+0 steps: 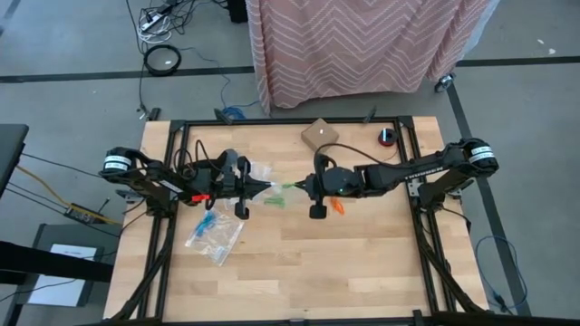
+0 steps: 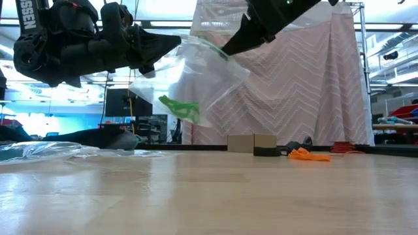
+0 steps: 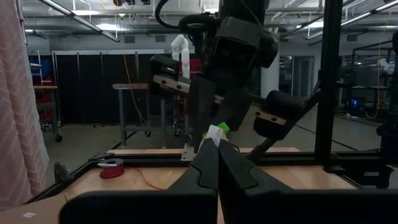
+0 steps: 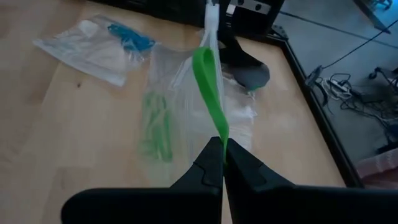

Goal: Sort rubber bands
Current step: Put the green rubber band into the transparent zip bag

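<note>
Rubber bands: 1 green [image 4: 210, 93] pinched by right gripper [image 4: 222, 163]; left gripper [image 3: 217, 163] clamps 1 bag [image 2: 196, 78].

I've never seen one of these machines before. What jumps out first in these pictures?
Two dark arms meet over the middle of the wooden table, with a clear zip bag up in the air between them: the right gripper pinches a green rubber band, and the left gripper is shut on the bag's top. Green rubber bands hang inside it. An orange heap lies on the table near the right arm, and another bag with blue bands lies by the left arm.
</note>
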